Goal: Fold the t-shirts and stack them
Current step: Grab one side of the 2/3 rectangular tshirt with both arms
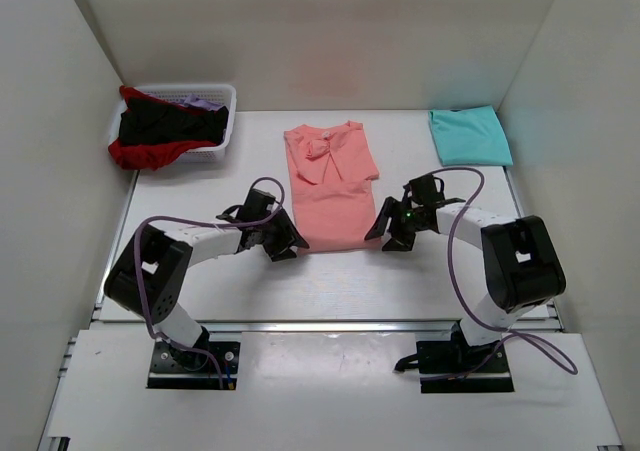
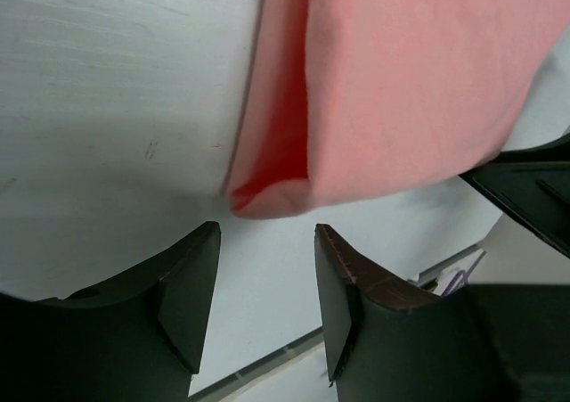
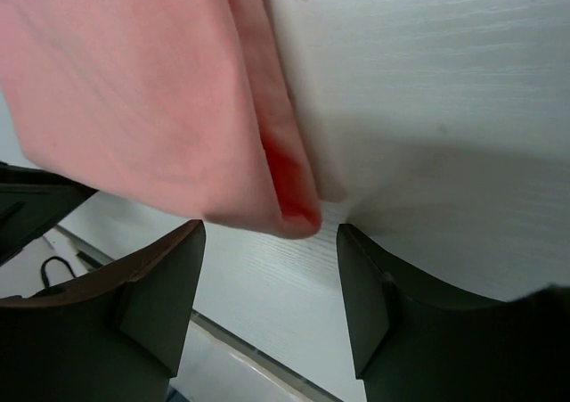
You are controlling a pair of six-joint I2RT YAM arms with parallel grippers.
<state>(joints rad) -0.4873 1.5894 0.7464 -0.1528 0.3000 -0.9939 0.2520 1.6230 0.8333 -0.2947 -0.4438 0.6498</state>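
Left pincer [image 2: 265, 242]: stood part open, empty, facing one hem corner.
Right pincer [image 3: 270, 237]: parted, empty, at the other corner.
Salmon-pink t-shirt [image 1: 330, 191]: lay mid table [image 1: 340, 281], sides folded in; hem probably due for lifting.

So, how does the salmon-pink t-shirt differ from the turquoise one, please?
The salmon-pink t-shirt lies mid-table as a long strip, sleeves folded in; the turquoise t-shirt sits far right as a shorter, compact rectangle. The left gripper and right gripper, both open, flank the pink one's near corners; neither is near the turquoise one. Both shirts lie flat on the table.
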